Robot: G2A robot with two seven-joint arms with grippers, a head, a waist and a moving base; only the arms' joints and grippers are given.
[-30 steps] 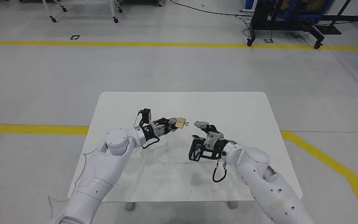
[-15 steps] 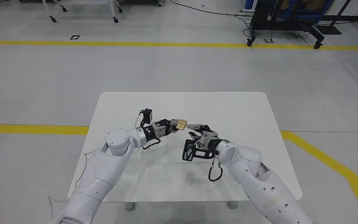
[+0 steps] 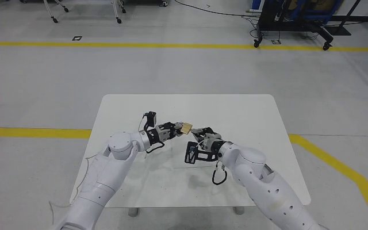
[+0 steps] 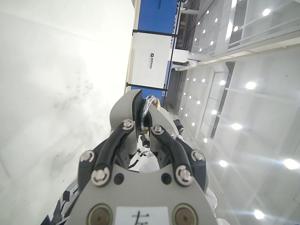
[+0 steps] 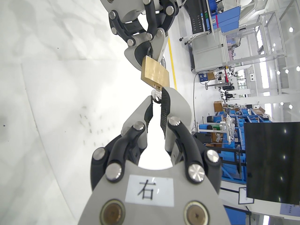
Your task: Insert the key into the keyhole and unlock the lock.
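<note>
A brass padlock hangs above the white table, held by its steel shackle in my left gripper, which is shut on it. My right gripper faces the lock's underside and is closing on a small silver key. The key's head sits right against the bottom of the lock body, and its blade is hidden. In the top view the padlock lies between the left gripper and the right gripper, over the table's middle.
A faint patch of dark specks marks the tabletop below the grippers. Yellow floor lines run behind and beside the table. Carts and racks stand far back on the floor.
My right gripper has moved left and slightly back toward the padlock, closing in on the key already in its underside. The left gripper with the lock has stayed nearly still.
</note>
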